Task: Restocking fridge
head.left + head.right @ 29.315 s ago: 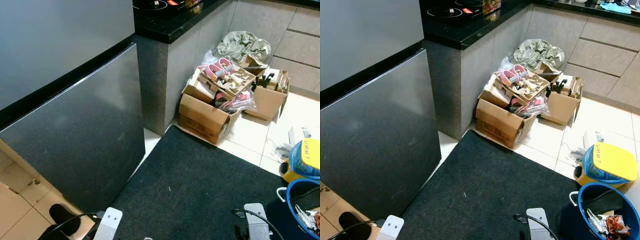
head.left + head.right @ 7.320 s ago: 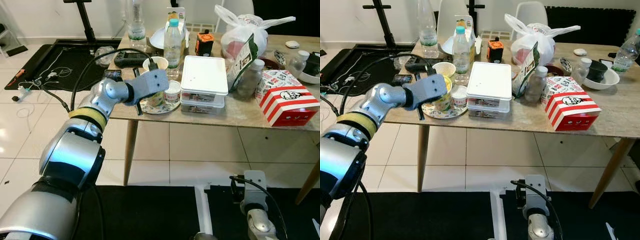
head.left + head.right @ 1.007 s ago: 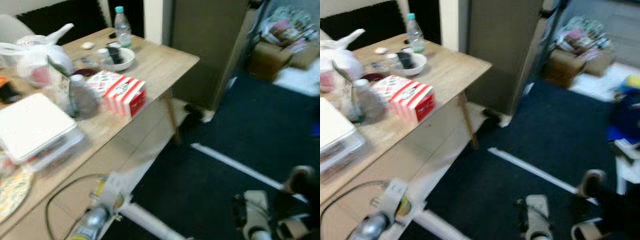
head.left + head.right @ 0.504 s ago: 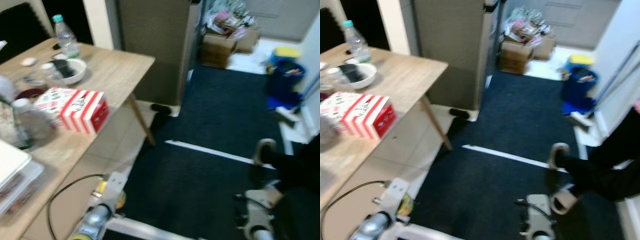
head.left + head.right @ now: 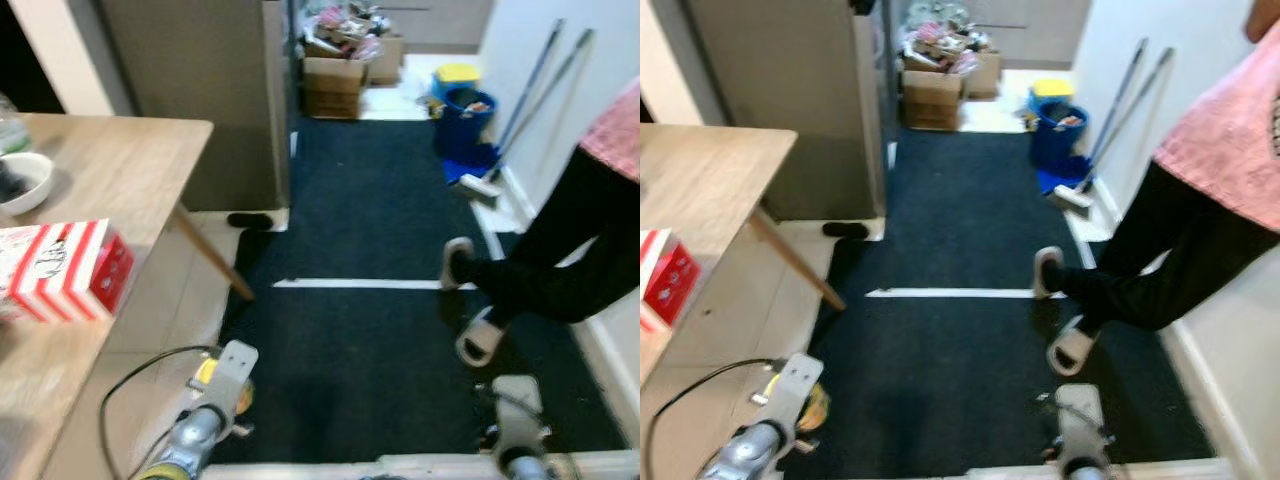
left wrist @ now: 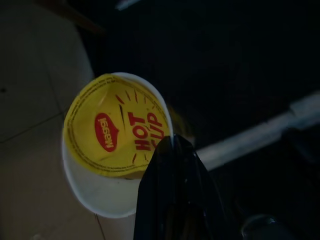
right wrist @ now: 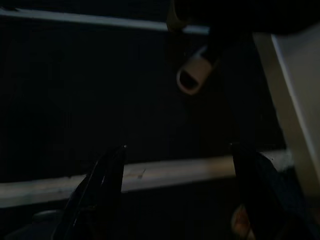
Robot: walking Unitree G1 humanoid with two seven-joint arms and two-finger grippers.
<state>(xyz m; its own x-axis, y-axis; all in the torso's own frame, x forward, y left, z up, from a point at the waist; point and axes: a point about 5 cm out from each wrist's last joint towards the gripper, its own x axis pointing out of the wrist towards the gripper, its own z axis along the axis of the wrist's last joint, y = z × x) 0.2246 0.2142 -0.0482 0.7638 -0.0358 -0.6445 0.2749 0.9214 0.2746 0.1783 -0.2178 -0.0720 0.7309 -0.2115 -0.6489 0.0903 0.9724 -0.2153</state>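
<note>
Item: noodle cup (image 6: 112, 150), yellow lid printed "Maggi Hot Cup", white rim. Held low at the robot's left side by the left gripper (image 6: 172, 200); its black fingers are closed against the cup's rim and side, one finger lying across the lid edge.

Right gripper (image 7: 175, 195): fingers spread wide apart, holding nothing, hanging over the dark mat (image 5: 370, 330) with its white stripe (image 5: 355, 284).

Surroundings: desk (image 5: 120, 160) to the robot's left, its near corner facing the mat; a red-and-white striped box (image 5: 60, 270) near the desk's front edge, a white bowl (image 5: 20, 182) behind it. Fridge (image 5: 190, 90), grey and with its doors shut as far as can be seen, stands just beyond the desk's far corner. Further on, cardboard boxes (image 5: 335, 60) and a blue bucket (image 5: 465, 115). A person (image 5: 1180, 230) in dark trousers and pale slippers stands on the mat's right edge.

Progress, as judged: the cup is picked up and in carriage toward the fridge. Left to do: reach the fridge, open its door, set the cup inside, and fetch any further items from the desk.
</note>
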